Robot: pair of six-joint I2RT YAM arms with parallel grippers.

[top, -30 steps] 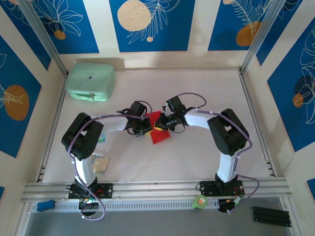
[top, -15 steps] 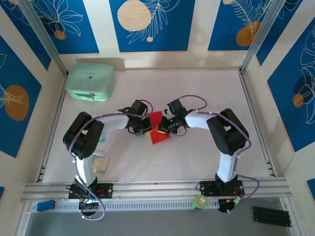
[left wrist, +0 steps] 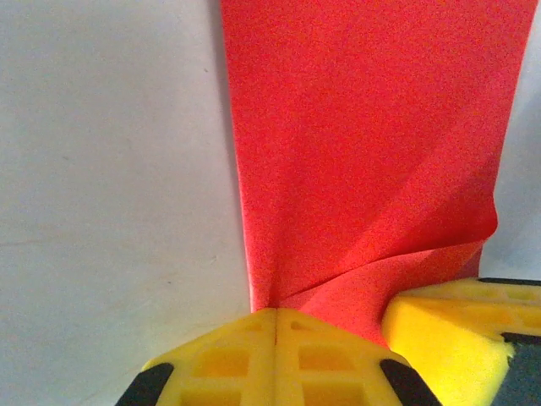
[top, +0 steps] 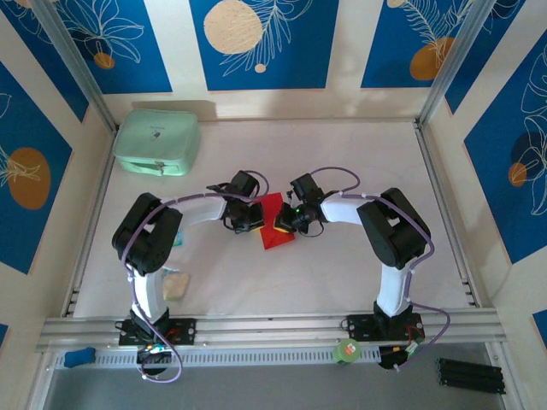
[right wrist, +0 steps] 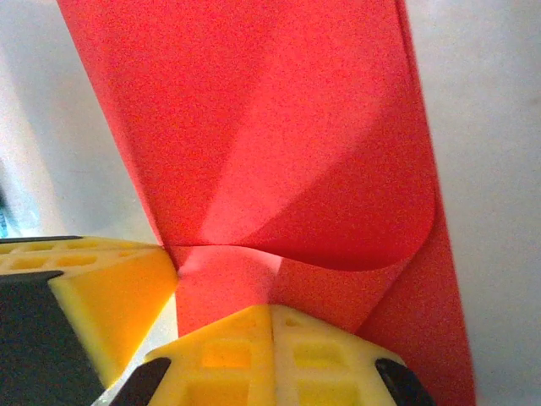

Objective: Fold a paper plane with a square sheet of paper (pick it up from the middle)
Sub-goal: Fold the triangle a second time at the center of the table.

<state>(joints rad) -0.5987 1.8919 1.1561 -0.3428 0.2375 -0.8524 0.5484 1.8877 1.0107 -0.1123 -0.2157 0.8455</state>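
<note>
**A:** What does the cell look like?

**B:** Blue panels [top: 265,43] with leaf prints stand round a pale table [top: 342,265]. A mint-green case [top: 157,142] sits at the far left corner, well away from the work.

**A:** And the arms?

**B:** The left arm [top: 145,243] and the right arm [top: 393,231] each rise from the near edge, bow outward at the elbow, then turn their forearms inward. The wrists meet low over the middle of the table, almost nose to nose.

**A:** Why so close?

**B:** Most likely because each one needs a side of the same piece. The red paper [top: 275,224] lies between them at the table's centre, already narrower than a square and showing creases. The job looks part-way through.

**A:** Does the left gripper [left wrist: 276,315] have it?

**B:** Its yellow fingers are pressed together, and the paper's creases run straight into their tips, so it seems to be clenched on the left edge. From the left wrist, the other arm's yellow finger sits just beside it.

**A:** The right gripper [right wrist: 272,311]?

**B:** It is the same: jaws closed, seemingly pinching the paper below a flap that curls over without lying flat. Holding both sides probably steadies the paper while that flap is set.
</note>
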